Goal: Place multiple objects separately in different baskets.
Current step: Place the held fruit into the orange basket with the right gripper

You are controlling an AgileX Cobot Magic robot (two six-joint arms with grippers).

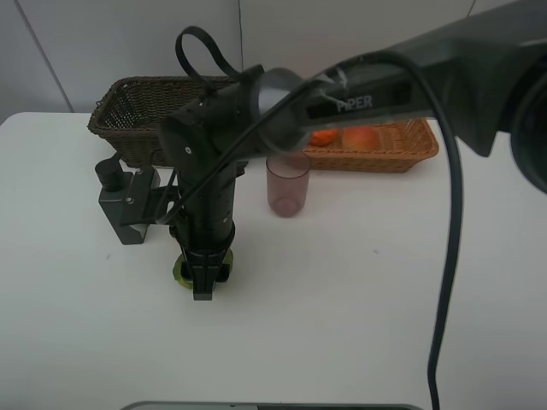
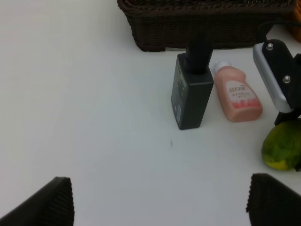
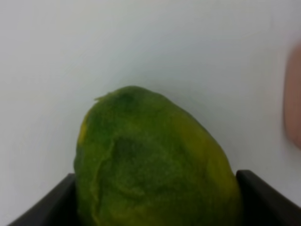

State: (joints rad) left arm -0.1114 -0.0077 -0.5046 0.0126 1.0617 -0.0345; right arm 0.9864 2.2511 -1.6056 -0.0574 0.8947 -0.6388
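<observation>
The green round fruit (image 1: 183, 272) lies on the white table (image 1: 359, 299) at front left, and my right gripper (image 1: 202, 278) reaches across from the right and is shut on it from above. The right wrist view is filled by the fruit (image 3: 155, 165), with a finger (image 3: 270, 197) pressed against each side. Close by stand the dark green pump bottle (image 2: 190, 92) and the lying pink bottle (image 2: 237, 96). My left gripper (image 2: 162, 188) is open, well above bare table, short of both bottles. The mauve cup (image 1: 288, 184) stands upright mid-table. An orange (image 1: 322, 137) and the red-yellow fruit (image 1: 361, 137) rest in the orange-tan basket (image 1: 410, 154).
The dark brown basket (image 1: 128, 111) stands at the back left, right behind the bottles. My right arm (image 1: 385, 85) spans the table diagonally above the cup and both baskets. A black cable (image 1: 449, 256) hangs down on the right.
</observation>
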